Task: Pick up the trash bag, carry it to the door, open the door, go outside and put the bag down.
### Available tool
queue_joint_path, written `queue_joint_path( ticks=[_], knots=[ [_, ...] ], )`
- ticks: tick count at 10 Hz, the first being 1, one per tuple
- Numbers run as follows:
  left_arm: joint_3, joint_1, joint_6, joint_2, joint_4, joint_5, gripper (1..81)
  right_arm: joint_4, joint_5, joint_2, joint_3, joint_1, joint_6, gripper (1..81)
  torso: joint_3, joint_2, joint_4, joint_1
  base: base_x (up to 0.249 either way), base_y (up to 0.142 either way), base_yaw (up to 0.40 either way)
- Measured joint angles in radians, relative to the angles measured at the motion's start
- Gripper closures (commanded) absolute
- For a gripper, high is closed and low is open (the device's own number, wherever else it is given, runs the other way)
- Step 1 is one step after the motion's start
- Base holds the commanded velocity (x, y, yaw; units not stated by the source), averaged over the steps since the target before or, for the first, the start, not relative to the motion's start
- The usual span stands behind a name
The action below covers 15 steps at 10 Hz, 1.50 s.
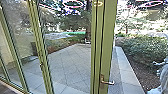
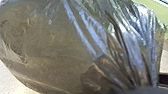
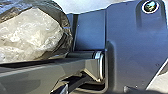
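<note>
The left gripper (image 2: 142,88) is clenching the trash bag (image 2: 50,47), whose shiny folds are converging on it. I cannot tell whether the right gripper is clenched or released. Ahead, 1 metal handle (image 1: 108,82) is projecting from the green door frame (image 1: 109,47). Paving (image 1: 71,62) is stretching away beyond, with bushes (image 1: 142,47) growing on the right.
</note>
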Motion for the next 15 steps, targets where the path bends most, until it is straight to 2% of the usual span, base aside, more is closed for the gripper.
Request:
queue_joint_path(
  ticks=[3, 5, 8, 9, 12, 15],
  knots=[
    [0.0, -0.005, -0.001, 0.0, -0.003, 0.005, 81.1, 0.0, -0.001, -0.007, 0.003, -0.002, -0.001, 1.0, 0.0, 0.001, 0.0, 0.001, 0.0, 0.0, 0.0],
    [0.0, 0.001, -0.001, -0.003, -0.003, 0.021, 81.1, 0.001, 0.0, -0.038, 0.06, -0.004, -0.003, 1.0, 0.0, 0.0, 0.0, 0.0, 0.0, 0.0, 0.0],
    [0.041, 0.003, -0.001, -0.037, -0.004, 0.043, 81.1, 0.001, -0.002, -0.131, 0.223, -0.017, -0.002, 1.0, 0.0, 0.0, 0.0, 0.0, 0.0, 0.0, 0.0],
    [0.077, 0.0, -0.003, -0.057, -0.013, 0.042, 81.1, 0.001, 0.003, -0.167, 0.284, -0.016, -0.002, 1.0, 0.0, 0.0, 0.0, 0.0, 0.0, 0.0, 0.0],
    [0.17, 0.001, -0.008, -0.129, -0.06, 0.043, 81.1, 0.003, 0.039, -0.357, 0.57, -0.019, -0.002, 1.0, 0.0, 0.0, 0.0, 0.0, 0.0, 0.0, 0.0],
    [0.174, 0.001, -0.01, -0.107, -0.071, 0.042, 81.1, 0.042, 0.07, -0.551, 0.818, -0.002, -0.002, 1.0, 0.0, 0.0, 0.0, 0.0, 0.0, 0.0, 0.0]
  ],
)
